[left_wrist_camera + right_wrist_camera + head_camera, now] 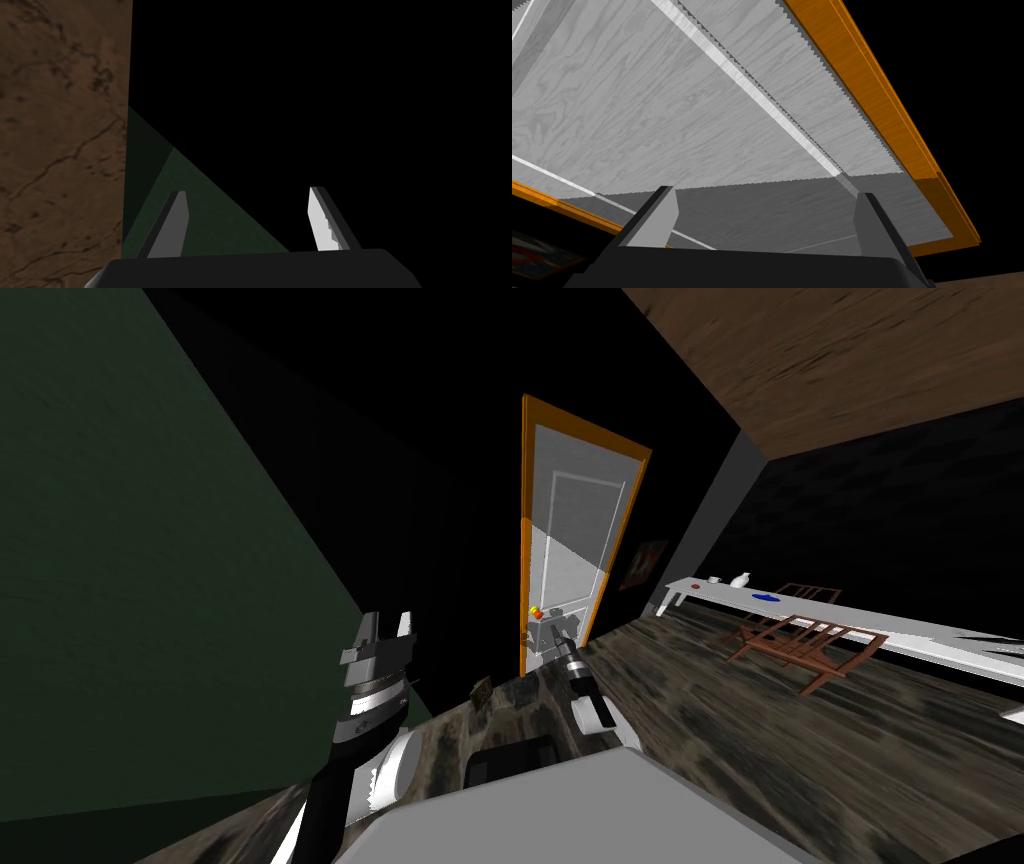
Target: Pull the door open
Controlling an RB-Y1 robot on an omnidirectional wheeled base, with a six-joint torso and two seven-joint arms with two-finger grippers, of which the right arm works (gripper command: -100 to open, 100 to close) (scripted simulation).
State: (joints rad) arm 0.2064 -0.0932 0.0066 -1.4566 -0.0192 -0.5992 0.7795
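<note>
right claw (767, 194) extended forward, spread wide, left claw (247, 191) held upright, likewise spread

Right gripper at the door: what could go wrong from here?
1. The right gripper faces the door's flat grey panel, open, with nothing between its fingers. Shutting now would likely grab nothing.
2. The orange frame runs close past one finger, so a small sideways drift could catch on it.
3. The left gripper is raised, open, beside the green wall. Backing up to pull might brush it.
</note>
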